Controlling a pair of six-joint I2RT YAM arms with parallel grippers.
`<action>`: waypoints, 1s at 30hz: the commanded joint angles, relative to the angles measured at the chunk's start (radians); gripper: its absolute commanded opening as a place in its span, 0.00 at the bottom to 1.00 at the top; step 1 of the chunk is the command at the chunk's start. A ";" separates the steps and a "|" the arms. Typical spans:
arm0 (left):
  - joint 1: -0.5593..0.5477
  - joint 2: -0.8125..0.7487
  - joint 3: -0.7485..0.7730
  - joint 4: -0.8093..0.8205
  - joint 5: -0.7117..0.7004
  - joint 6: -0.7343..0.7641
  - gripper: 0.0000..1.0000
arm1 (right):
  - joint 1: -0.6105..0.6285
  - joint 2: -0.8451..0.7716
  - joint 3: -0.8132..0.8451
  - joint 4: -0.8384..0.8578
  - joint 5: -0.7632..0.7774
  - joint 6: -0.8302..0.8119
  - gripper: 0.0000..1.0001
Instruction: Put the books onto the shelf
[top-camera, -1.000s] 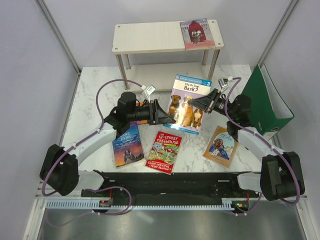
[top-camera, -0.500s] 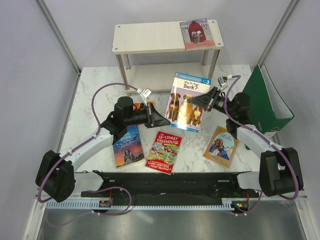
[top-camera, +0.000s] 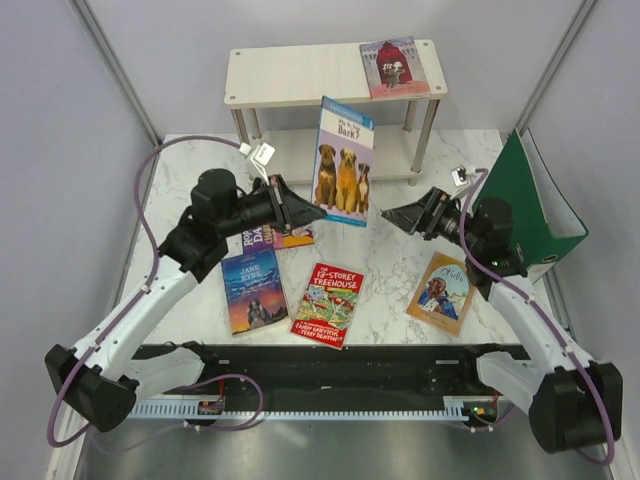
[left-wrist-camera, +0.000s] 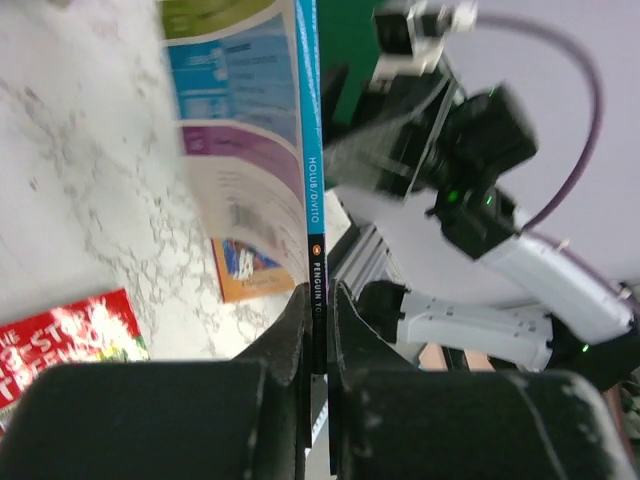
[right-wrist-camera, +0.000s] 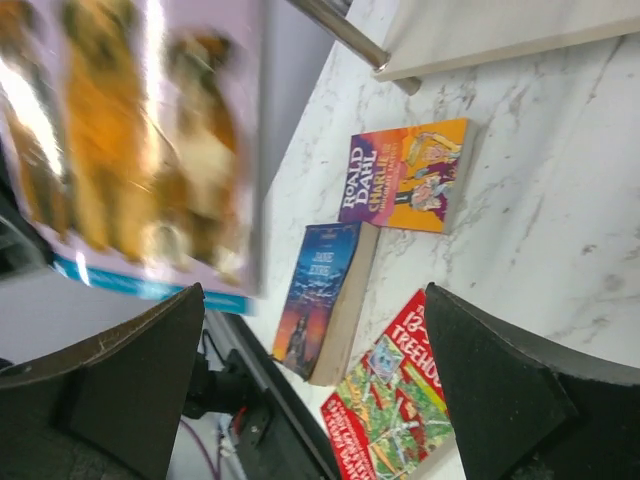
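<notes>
Blue paperback with three dogs on the cover: it hangs upright in the air, just in front of the shelf and between the two arms.

Left gripper: clamped on the lower spine edge. In the wrist view both fingers pinch the spine with no gap. Judgement: a hold at the spine keeps so thin a book stiff and standing for the lift to a board.

Right gripper: jaws spread wide, nothing in them, near the book's right edge but apart from it. The left arm alone carries the book.

Other books:
- The red-cover book lies flat at the right end of the top board.
- Jane Eyre and Treehouse lie flat side by side on the table.
- Roald Dahl is partly hidden under the left arm.
- The tan portrait book lies by the right arm.

Judgement: four are left on the table to collect.

Surface: white marble-pattern table, smooth. Books lying flat on it offer little edge to pinch.

Room: plain grey wall panels on three sides. A green ring binder stands at the right edge.
</notes>
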 joint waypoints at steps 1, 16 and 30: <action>0.033 0.023 0.207 -0.108 -0.009 0.102 0.02 | 0.004 -0.115 -0.118 -0.166 0.110 -0.138 0.98; 0.412 0.495 0.914 -0.220 0.298 -0.095 0.02 | 0.083 -0.100 -0.296 -0.104 0.229 -0.158 0.98; 0.553 0.879 1.252 -0.220 0.513 -0.353 0.02 | 0.089 -0.040 -0.345 -0.046 0.217 -0.161 0.98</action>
